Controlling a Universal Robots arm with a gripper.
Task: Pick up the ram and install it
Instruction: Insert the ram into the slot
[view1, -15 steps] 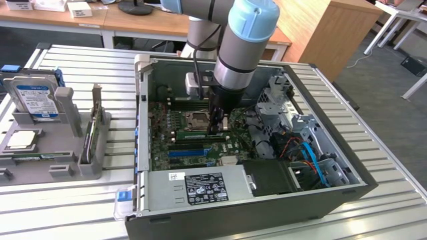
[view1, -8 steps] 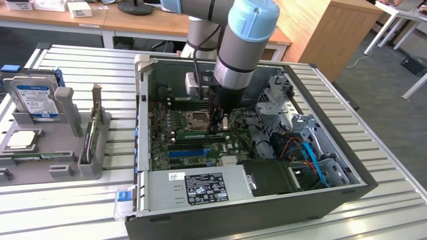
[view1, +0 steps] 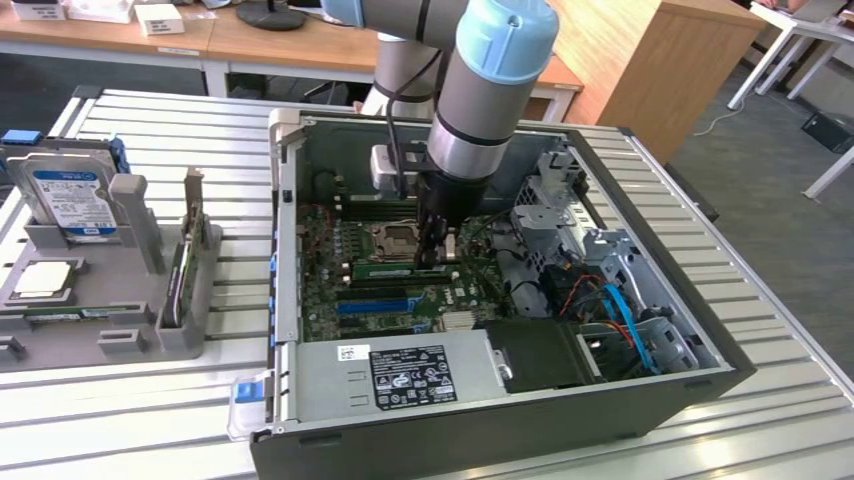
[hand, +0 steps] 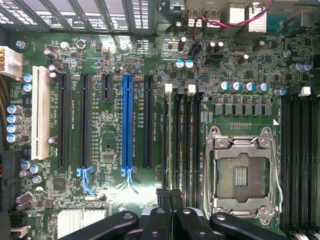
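Observation:
The ram (view1: 398, 270) is a thin green stick standing on edge in a memory slot beside the CPU socket (view1: 396, 238), inside the open computer case (view1: 287, 250). In the wrist view the ram (hand: 172, 140) appears edge-on as a narrow green line between black slots. My gripper (view1: 437, 258) reaches straight down to the stick's end toward the exterior view's right. Its black fingertips (hand: 162, 197) are pressed together, and the stick's top edge runs into the slit between them at my gripper (hand: 170, 196).
A blue slot (hand: 127, 120) and black expansion slots lie beside the memory slots. The power supply (view1: 400, 375) and drive cage (view1: 627, 300) crowd the case's near side. A grey tray (view1: 147, 340) at the exterior view's left holds a hard drive (view1: 74, 200) and an upright card (view1: 187, 250).

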